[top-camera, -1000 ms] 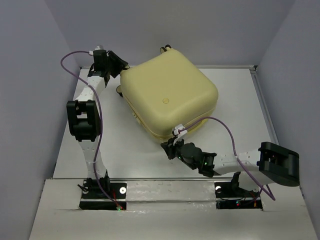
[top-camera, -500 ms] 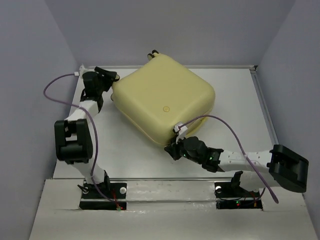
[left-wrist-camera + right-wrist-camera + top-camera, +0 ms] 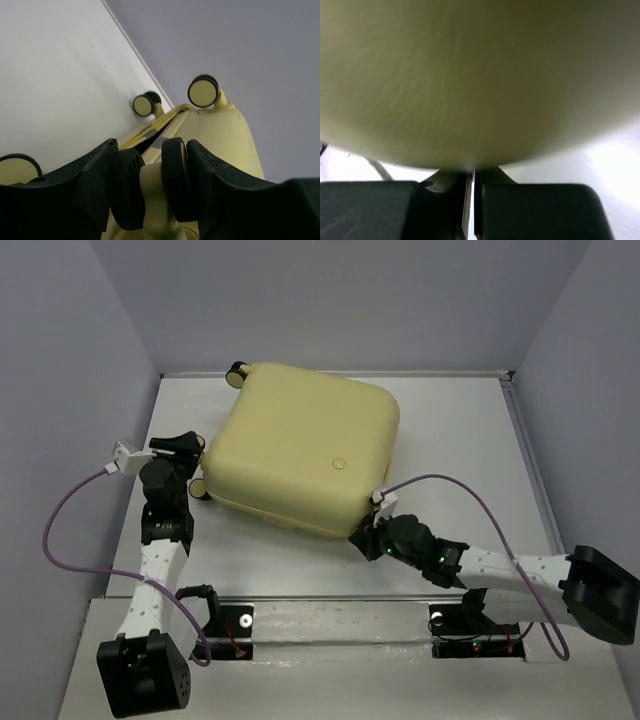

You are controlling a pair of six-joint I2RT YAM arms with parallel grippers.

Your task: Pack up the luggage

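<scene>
Suitcase [image 3: 300, 455] lies flat on the table [image 3: 460, 440], lid down and emblem [image 3: 340, 464] up, spanning the gap between the two claws. Left claw [image 3: 152, 150] is clamped on the near wheel [image 3: 126, 190], a finger on each side and the yellow stem between them. Two more wheels [image 3: 203, 92] sit beyond it, toward the back wall. Right claw [image 3: 362, 538] is clenched with nothing in it. Its tip butts the rounded corner straight ahead, and the shell fills its wrist view. My read is that packing is mostly done: the halves are together and nothing loose shows around either claw. Contents can't be seen. Just past the left fingers [image 3: 95, 175] there's a dark slit along the seam [image 3: 152, 134]; I can't tell whether that's a gap or just the zip line, so fastening and squaring up may be left. Obstacles: side wall close outboard of the left claw, and its purple cable [image 3: 60, 540] loops behind it, well clear of the case.
</scene>
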